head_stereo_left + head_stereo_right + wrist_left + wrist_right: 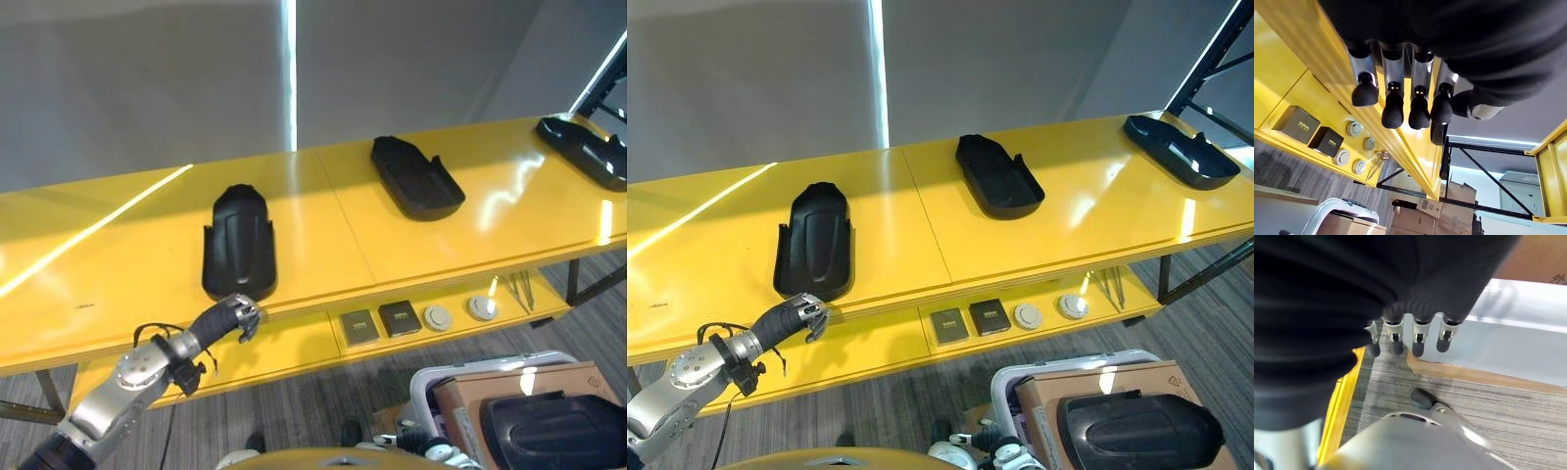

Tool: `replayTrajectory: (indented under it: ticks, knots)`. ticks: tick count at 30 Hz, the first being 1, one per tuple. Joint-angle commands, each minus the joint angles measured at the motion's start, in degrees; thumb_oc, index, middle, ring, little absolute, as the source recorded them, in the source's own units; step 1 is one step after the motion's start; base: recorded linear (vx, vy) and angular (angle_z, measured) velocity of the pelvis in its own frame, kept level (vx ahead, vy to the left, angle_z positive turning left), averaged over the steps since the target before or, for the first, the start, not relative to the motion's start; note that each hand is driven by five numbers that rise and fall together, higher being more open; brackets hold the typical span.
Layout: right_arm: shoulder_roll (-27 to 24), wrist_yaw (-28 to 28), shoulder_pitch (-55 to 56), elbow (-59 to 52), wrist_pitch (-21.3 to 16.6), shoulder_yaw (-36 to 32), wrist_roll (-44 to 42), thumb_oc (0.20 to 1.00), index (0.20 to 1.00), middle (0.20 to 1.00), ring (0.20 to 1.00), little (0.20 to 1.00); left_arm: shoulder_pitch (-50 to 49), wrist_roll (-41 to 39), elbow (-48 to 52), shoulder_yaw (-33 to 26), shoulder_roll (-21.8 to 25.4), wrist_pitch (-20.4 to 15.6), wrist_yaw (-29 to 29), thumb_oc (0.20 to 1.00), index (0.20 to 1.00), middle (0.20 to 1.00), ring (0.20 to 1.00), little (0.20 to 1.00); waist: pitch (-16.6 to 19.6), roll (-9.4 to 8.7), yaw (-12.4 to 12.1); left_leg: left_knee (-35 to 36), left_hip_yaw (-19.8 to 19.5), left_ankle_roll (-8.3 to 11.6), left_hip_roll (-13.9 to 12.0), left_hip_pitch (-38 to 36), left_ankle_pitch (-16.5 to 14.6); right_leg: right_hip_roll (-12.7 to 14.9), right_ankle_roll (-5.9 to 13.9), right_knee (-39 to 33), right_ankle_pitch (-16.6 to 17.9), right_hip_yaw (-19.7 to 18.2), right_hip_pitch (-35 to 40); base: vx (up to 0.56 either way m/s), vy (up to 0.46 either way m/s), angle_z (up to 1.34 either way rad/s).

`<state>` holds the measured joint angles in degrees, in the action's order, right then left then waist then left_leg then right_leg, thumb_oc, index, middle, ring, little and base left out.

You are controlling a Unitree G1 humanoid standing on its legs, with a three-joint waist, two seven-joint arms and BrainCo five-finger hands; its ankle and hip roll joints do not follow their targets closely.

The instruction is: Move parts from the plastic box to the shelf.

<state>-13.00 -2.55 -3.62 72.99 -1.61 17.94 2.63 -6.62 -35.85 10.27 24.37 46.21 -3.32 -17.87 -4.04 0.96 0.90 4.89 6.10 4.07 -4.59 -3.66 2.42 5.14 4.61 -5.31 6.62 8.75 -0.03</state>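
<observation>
While three parts sit on the shelf, a fourth waits in the box.

Parts on shelf: three black moulded parts lie on the yellow shelf [323, 211] top, well apart — the left part [238, 243] near the front edge, the middle part [416, 176] farther back, the right part [584, 147] at the far right end.

Part in box: another black part [554, 429] lies on a brown cardboard sheet [495, 384] inside the plastic box [431, 387], on the floor at lower right.

Left hand: the left hand [227, 318] hangs at the shelf's front edge, just below the left part; its fingers [1392, 110] are curled closed, holding nothing.

Right hand: the right hand [1396, 318] hangs low beside the white wall of the box, over the grey floor; its fingers [1418, 345] point down, straight, with nothing in them.

Lower shelf: two dark square boxes [379, 322] and four round white discs [459, 313] sit there, with thin metal tools [521, 289] to their right.
</observation>
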Motion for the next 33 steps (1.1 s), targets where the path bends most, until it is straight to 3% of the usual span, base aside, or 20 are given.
replayTrajectory:
  ticks: [1, 8, 11, 18, 27, 33]
  knots:
    - [0.04, 0.32, -2.24, 2.67, -0.45, 2.75, 1.46, 1.000, 1.000, 1.000, 1.000, 1.000, 1.30, 3.02, 0.20, -2.45, -1.30, -2.72, 1.93, 0.200, 0.200, 0.200, 0.200, 0.200, -1.57, -0.44, 0.83, 0.11, -2.59, 1.27, -2.55, 1.11, -2.95, 4.40, 4.47, 0.80, -6.05, 0.52, 4.23, 0.00, 0.000, 0.00]
    - [0.21, -0.84, -1.93, 2.53, -0.13, 1.81, 1.33, 1.000, 1.000, 1.000, 1.000, 1.000, 1.96, 8.20, -6.46, -6.08, -10.33, -3.59, 7.37, 0.200, 0.200, 0.200, 0.200, 0.200, -1.92, -0.60, 0.79, 0.11, -2.91, 0.98, -2.25, 1.62, -2.81, 4.77, 4.42, 0.71, -5.91, 0.97, 4.15, 0.00, 0.002, 0.06]
    - [0.26, -1.04, -1.93, 2.45, -0.05, 1.72, 1.42, 1.000, 1.000, 1.000, 1.000, 1.000, 2.77, 9.31, -7.46, -6.76, -11.98, -3.85, 8.48, 0.200, 0.200, 0.200, 0.200, 0.200, -1.85, -0.65, 0.84, 0.11, -2.92, 0.93, -2.19, 1.67, -2.83, 4.81, 4.35, 0.67, -5.99, 0.95, 4.16, 0.00, 0.005, 0.05]
    - [0.86, -1.74, -1.95, 1.89, 0.11, 2.36, 2.06, 1.000, 1.000, 1.000, 1.000, 1.000, 8.65, 4.41, -13.06, -8.01, -20.43, -5.11, 12.90, 0.200, 0.200, 0.200, 0.200, 0.200, -1.34, -0.92, 1.62, 0.11, -2.81, 0.87, -2.07, 1.59, -2.98, 4.95, 4.30, 0.78, -6.16, 1.10, 4.45, 0.00, 0.000, 0.00]
    - [0.90, -1.81, -2.45, 1.56, 0.34, 2.71, 2.72, 1.000, 1.000, 1.000, 1.000, 1.000, 12.85, -2.26, -14.33, -9.04, -24.17, -6.04, 13.86, 0.200, 0.200, 0.200, 0.200, 0.200, -1.49, -0.74, 2.28, 0.11, -2.42, 0.75, -1.99, 1.38, -3.14, 5.14, 4.32, 0.93, -6.09, 0.69, 4.31, 0.00, 0.000, 0.00]
    - [0.69, -1.86, -2.64, 1.70, 0.33, 2.38, 2.88, 1.000, 1.000, 1.000, 1.000, 1.000, 12.44, -2.04, -15.38, -9.88, -24.24, -6.32, 14.77, 0.200, 0.200, 0.200, 0.200, 0.200, -1.76, -0.48, 2.45, 0.11, -2.25, 0.69, -1.97, 1.35, -3.19, 5.22, 4.34, 1.02, -6.07, 0.63, 4.23, 0.00, 0.000, 0.00]
